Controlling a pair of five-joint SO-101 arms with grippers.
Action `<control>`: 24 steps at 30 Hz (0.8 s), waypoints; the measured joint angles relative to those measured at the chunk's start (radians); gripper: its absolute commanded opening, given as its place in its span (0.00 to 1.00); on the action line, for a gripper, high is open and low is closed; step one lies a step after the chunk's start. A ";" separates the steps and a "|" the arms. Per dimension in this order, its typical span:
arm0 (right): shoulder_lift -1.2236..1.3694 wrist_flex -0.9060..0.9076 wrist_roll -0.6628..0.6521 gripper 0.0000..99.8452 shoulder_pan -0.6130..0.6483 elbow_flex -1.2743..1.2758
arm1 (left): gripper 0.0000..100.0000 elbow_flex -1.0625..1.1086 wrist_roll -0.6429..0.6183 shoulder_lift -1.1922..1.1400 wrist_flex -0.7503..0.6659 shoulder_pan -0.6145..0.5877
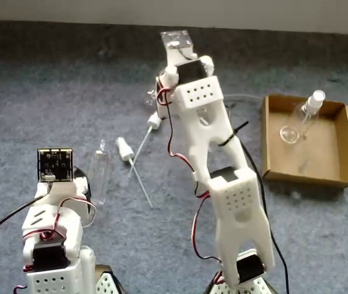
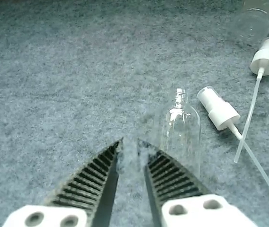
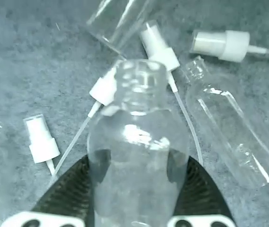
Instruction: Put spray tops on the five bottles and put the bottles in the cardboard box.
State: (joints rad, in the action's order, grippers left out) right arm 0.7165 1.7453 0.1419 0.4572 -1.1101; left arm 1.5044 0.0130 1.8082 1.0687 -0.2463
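My right gripper (image 3: 137, 163) is shut on a clear bottle (image 3: 137, 142) whose neck is open, with no spray top on it. Beyond it on the grey carpet lie more clear bottles (image 3: 224, 127) and several loose white spray tops (image 3: 42, 144) with long tubes. My left gripper (image 2: 130, 144) hangs low over the carpet, its fingers a narrow gap apart with nothing between them. A topless bottle (image 2: 182, 127) lies just beside one of its fingers, and a spray top (image 2: 217, 111) lies past that bottle. The cardboard box (image 1: 264, 135) at the right holds one bottle (image 1: 302, 116) with a top on.
The right arm (image 1: 214, 135) stretches from the near edge up the middle of the high view. Two spray tops (image 1: 125, 150) with crossed tubes lie between the arms, next to a lying bottle (image 1: 100, 168). Open carpet spreads at the far left.
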 measured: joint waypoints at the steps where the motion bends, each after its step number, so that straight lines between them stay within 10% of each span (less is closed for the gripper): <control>1: -0.026 0.000 0.000 0.07 -0.009 0.000 | 0.00 0.003 0.000 0.000 0.000 0.000; 24: -1.132 0.000 -0.118 0.07 -0.249 0.718 | 0.00 0.003 0.000 0.000 0.000 0.000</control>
State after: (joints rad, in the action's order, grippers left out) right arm -0.4158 1.7453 0.0238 0.2087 -0.3920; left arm 1.5075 0.0130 1.8082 1.0687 -0.2463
